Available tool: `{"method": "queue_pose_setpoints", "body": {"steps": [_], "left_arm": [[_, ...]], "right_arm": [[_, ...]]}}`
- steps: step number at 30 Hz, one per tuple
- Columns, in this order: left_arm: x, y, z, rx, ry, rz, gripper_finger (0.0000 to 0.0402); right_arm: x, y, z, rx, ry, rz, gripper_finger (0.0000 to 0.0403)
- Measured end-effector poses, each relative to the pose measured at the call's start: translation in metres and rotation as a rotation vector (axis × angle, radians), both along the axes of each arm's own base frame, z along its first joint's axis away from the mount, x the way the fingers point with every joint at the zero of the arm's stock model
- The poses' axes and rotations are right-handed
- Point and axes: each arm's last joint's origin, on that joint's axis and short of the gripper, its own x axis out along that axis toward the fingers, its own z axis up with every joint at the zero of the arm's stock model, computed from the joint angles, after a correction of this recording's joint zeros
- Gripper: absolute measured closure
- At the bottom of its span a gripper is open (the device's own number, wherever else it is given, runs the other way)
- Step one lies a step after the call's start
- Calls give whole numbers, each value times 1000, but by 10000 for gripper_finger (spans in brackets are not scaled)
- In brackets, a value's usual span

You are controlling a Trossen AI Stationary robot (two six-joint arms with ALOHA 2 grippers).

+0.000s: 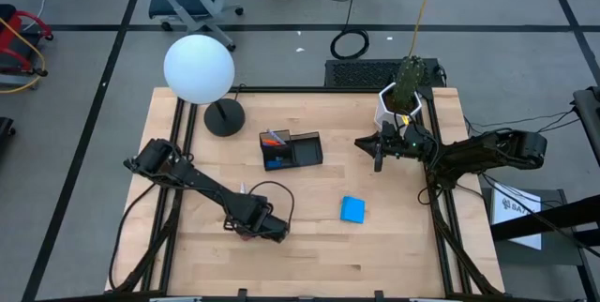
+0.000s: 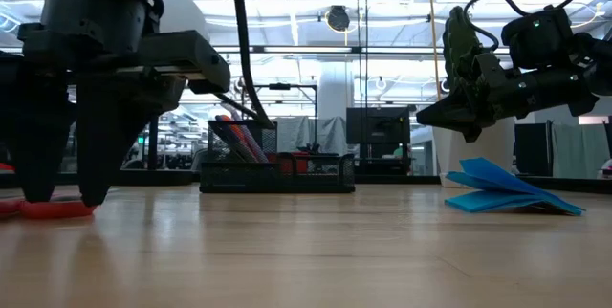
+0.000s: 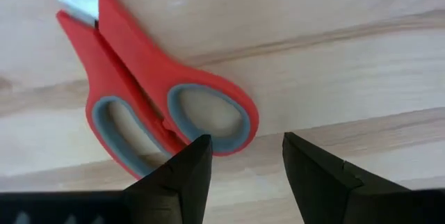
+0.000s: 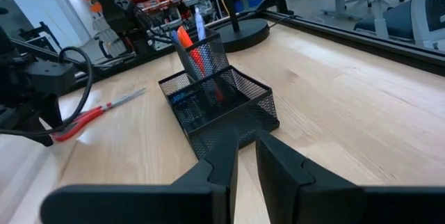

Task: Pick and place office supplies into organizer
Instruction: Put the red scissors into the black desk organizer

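The step in hand seems to be the pick-up of the scissors [image 3: 156, 106], which lie flat on the table [image 1: 309, 236] near its front left part, well apart from the organizer [image 1: 292, 149] at the middle of the far side. The left gripper [image 3: 243, 161] hangs low over the handle end with its two fingers spread; one finger is over the rim of a handle loop and the other is over bare wood beside it. To do this well, I think the gripper should go straight down so that the fingers come on both sides of one red loop or of the neck where the handles meet, then close firmly, because a thing this thin and flat can easily slide away on smooth wood. The scissors have red plastic handles with grey lining inside the two oval loops, and a short silver blade points away from the gripper. The right gripper [image 1: 380, 144] waits in the air on the right of the organizer, near the white plant pot [image 1: 397, 105], with its fingers almost pressed together and nothing between them. A blue notepad [image 1: 352, 209] also lies on the table, nearer than the organizer, and some pens [image 4: 195, 43] already stand in the organizer.
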Motion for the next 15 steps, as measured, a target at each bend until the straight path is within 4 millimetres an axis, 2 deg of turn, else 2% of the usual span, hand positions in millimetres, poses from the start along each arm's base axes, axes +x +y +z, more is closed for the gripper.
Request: {"method": "queue_pose_setpoints", "body": {"steps": [10, 15], "left_arm": [[1, 6, -2, 52, -18, -72, 221], [0, 10, -5, 27, 0, -101, 259]], "right_arm": [[0, 0, 0, 0, 1, -1, 355], [0, 0, 0, 0, 0, 0, 355]]}}
